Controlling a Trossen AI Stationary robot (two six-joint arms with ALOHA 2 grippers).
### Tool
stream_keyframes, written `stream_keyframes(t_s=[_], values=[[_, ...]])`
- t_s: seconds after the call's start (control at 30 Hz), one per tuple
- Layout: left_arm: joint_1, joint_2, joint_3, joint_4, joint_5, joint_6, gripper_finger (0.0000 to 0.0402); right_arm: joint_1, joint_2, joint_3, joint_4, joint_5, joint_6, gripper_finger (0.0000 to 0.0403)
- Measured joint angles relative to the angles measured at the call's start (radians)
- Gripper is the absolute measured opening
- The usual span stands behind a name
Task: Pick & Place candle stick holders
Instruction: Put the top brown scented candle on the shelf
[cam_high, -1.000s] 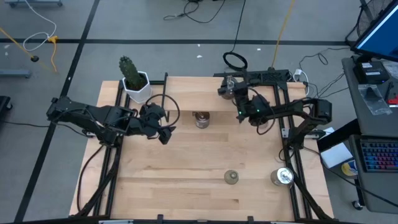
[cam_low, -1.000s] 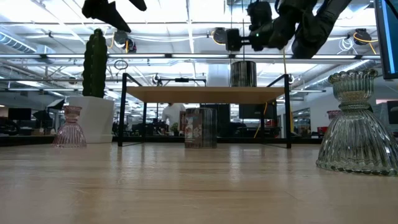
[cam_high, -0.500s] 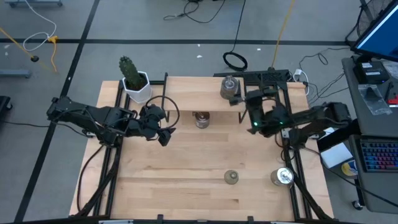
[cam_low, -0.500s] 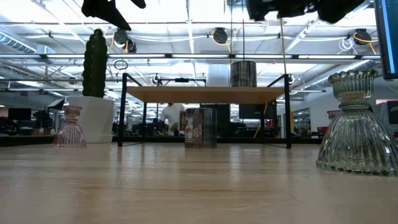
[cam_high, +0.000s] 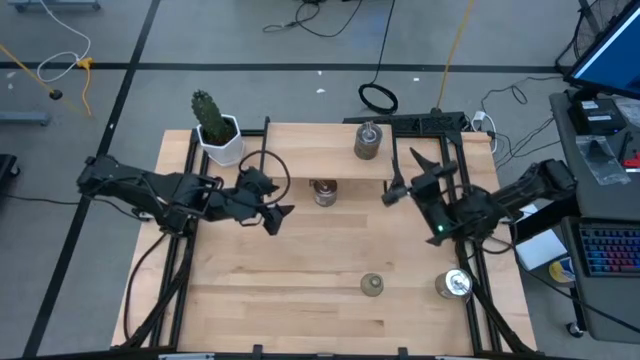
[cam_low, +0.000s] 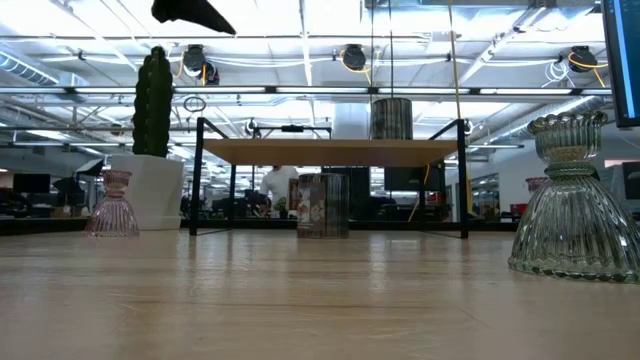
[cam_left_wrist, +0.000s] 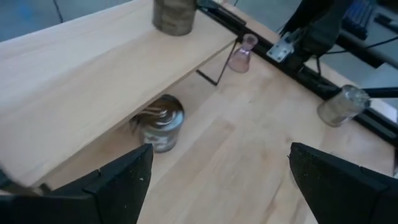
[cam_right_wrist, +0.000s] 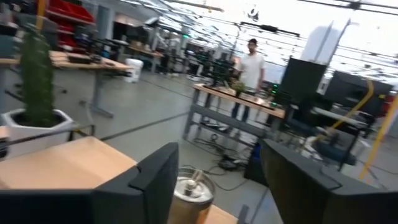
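Silvery candle stick holder (cam_right_wrist: 189, 194) between end effector fingers (cam_right_wrist: 152, 180), potted cactus (cam_right_wrist: 37, 93), a person (cam_right_wrist: 250, 62) standing beyond

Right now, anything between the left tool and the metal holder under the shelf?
Nothing on the table between them: the left tool, open, faces the metal holder over bare wood. But the shelf overhangs the holder, likely blocking a top-down approach.

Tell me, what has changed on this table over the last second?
The right gripper moved away from the squat silvery metal holder on the raised wooden shelf and drew back toward the table's right side. The left gripper edged slightly toward the middle, open and empty. The other holders and the white-potted cactus stayed put.
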Motion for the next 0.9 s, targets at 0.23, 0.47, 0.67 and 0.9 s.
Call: stream_keyframes(t_s=[0.23,0.47,0.67,0.9], values=[[-0.033,0.09,0.0,0.098,0.012,0.015,0.0379,0.081,-0.001,0.0,-0.001,0.016,0.001,0.0148],[-0.065,0.176,0.0,0.203,0.019,0.016,0.0379,0.146,0.0,0.0,-0.008,0.036,0.017,0.008],[-0.074,0.229,0.0,0.274,0.019,0.016,0.0379,0.194,0.0,0.0,-0.017,0.047,0.019,0.0023],[-0.07,0.301,0.0,0.289,-0.003,0.022,0.0379,0.221,-0.001,-0.016,-0.067,0.04,0.019,0.0008]])
